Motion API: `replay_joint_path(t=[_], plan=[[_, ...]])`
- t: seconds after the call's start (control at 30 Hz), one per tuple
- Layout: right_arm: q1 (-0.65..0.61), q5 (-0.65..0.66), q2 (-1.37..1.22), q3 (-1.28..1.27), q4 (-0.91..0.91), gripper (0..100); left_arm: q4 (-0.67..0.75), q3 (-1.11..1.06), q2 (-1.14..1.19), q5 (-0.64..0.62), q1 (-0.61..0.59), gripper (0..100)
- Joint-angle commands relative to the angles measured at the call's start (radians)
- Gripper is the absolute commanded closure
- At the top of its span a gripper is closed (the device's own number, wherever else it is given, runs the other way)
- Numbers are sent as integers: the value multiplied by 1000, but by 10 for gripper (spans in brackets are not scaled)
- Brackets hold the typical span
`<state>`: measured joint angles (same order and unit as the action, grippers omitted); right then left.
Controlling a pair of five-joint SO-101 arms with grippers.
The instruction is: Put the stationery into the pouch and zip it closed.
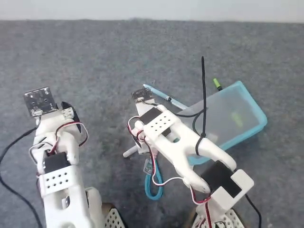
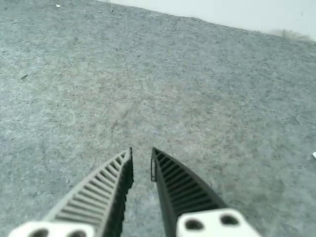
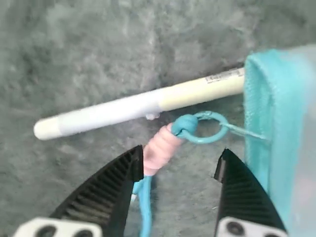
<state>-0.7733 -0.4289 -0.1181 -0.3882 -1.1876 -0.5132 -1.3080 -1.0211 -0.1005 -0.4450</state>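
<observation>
A broad stretch of grey desk [image 2: 148, 74] is left as free room ahead of the left gripper [image 2: 141, 150]. The gap between the parted jaws of the right gripper [image 3: 181, 153] is taken up by the pink zip pull [image 3: 160, 148] and its teal ring [image 3: 207, 127]. Passage beyond is barred by the white pen [image 3: 138, 106] lying crosswise, and one side is hemmed in by the pouch [image 3: 264, 123] edge.
</observation>
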Motion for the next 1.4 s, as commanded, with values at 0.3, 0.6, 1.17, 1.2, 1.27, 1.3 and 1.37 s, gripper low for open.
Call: replay_joint_path(t=[0.3,0.6,1.17,1.2,1.27,1.3,1.37], plan=[[-31,-78,-111,95,18,838,44,50,15,11,-3,935],[58,276,-114,213,-156,988,44,50,15,11,-3,935],[240,858,539,247,-449,992,-60,18,11,172,244,934],[226,867,582,241,-455,992,-81,22,9,199,285,927],[174,878,685,207,-463,992,-133,51,8,222,351,889],[134,884,740,181,-464,992,-161,70,8,222,379,864],[67,878,846,110,-466,992,-230,114,8,226,422,824]])
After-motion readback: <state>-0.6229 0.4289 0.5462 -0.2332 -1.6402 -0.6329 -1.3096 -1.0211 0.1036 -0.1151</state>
